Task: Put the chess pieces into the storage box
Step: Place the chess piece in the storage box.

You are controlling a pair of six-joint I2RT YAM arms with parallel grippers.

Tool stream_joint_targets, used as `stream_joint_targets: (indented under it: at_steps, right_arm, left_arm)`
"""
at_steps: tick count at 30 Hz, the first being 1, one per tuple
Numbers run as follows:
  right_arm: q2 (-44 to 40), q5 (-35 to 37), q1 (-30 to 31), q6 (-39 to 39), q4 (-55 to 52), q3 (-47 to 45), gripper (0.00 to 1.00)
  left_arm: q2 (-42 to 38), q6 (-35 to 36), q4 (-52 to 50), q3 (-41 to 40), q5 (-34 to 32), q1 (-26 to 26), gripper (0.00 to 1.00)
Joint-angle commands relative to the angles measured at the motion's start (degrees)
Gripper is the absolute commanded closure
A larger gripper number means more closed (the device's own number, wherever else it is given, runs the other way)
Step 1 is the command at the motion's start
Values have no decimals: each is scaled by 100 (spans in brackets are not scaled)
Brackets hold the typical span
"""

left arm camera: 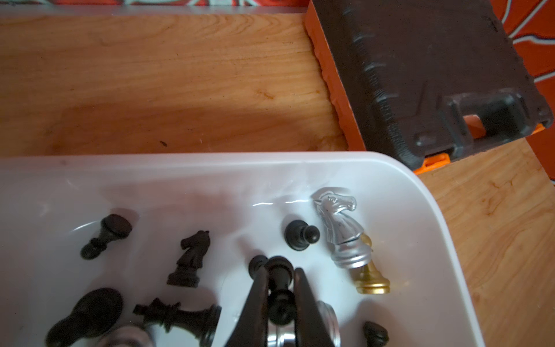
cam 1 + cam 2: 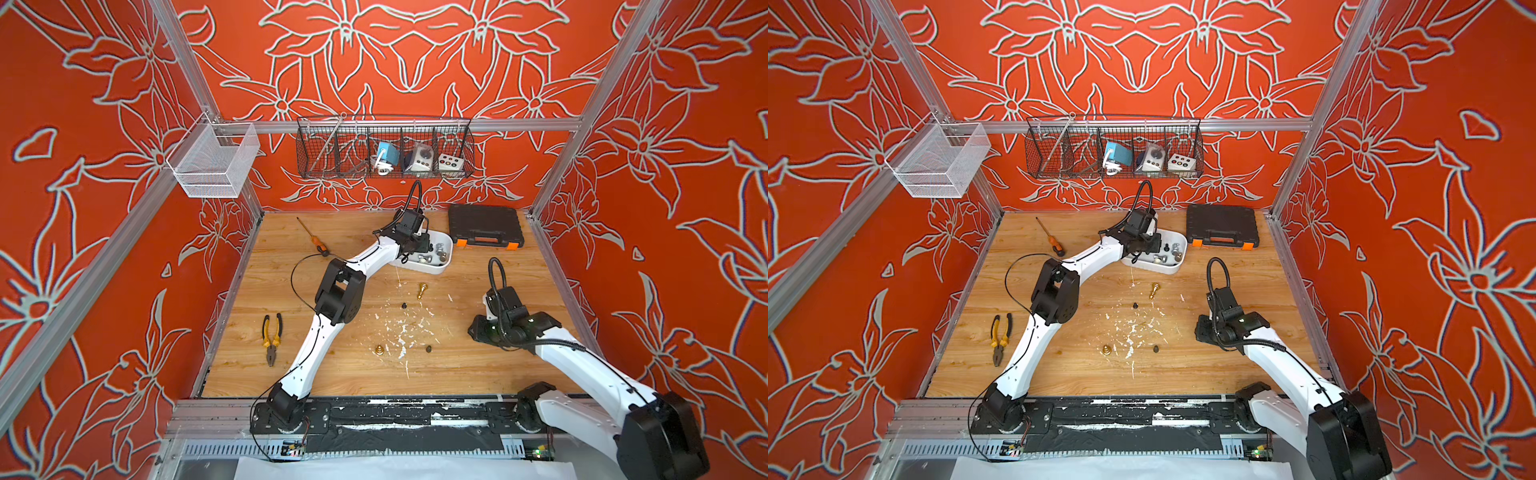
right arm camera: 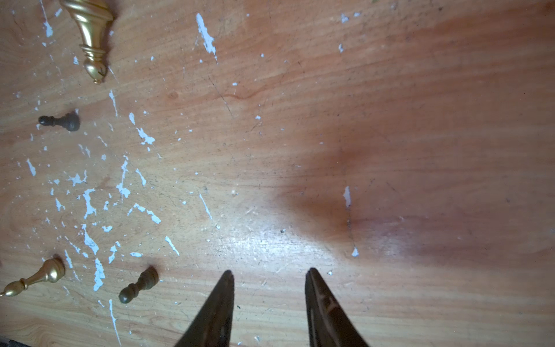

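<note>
Four chess pieces are left out on the wooden counter, seen in both top views: a tall gold turned piece, a tiny black pawn, a gold bishop and a dark brown pawn, scattered among white paint flecks near the middle. The other chess pieces in view sit in the white rounded plastic storage box, which stands toward the far side of the counter, just beside the black toolcase with orange latches. Inside it the left wrist view shows a silver knight lying over a gold pawn, a black knight and several black pawns.

The left tool hangs over the box interior, its jaws narrow and pinched on a held black pawn; whether that pawn touches the box floor I cannot tell. The step in hand looks like the drop-off: the piece is over the right place and not yet let go. The next move calls for a modest opening of the jaws, low enough that the pawn does not bounce over the low wall, then a straight lift clear of the rim.

The right tool hovers above bare counter with its jaws partly apart and nothing between them; the dark brown pawn is its nearest target. A pawn that small probably wants a centred, narrow pinch.
</note>
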Motion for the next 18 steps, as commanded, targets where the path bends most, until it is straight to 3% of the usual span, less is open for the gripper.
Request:
stream_joint_targets:
  at_steps: [1,18]
  right_arm:
    - [4,35,-29,69,-128,-9,59]
    - [-171,75,-27,89,-281,-20,59]
  left_arm:
    - [97,-33,250,140,85,55,84]
    - [232,-230,552,138,137,165,77]
